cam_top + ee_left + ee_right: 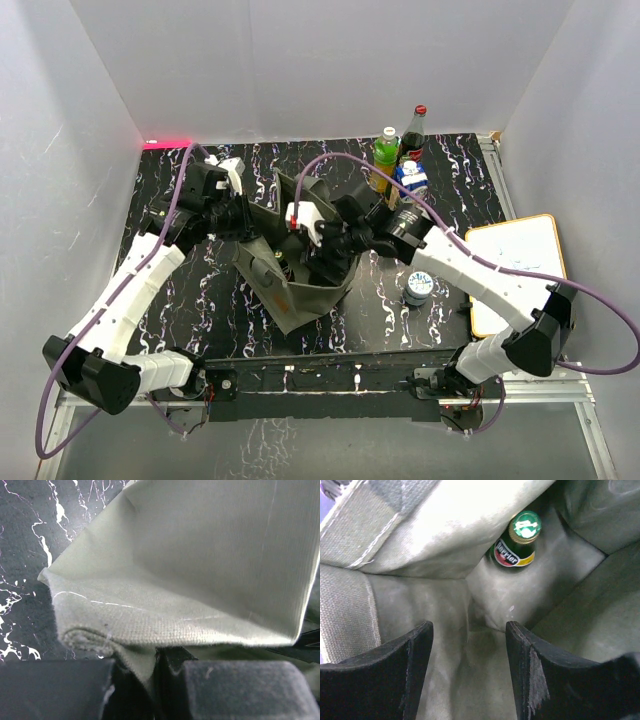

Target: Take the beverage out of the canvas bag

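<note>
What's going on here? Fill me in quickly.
The left gripper is pinched shut on the edge of the canvas bag, apparently to keep its mouth open. The right gripper is down inside the bag with its jaws open, pointed at a green-capped bottle in a corner. It has not yet touched the bottle.

left arm (125,295) and right arm (470,275): white shells, black joints, purple cables (340,156); matte black fingers (415,670), scuffed edges.
</note>
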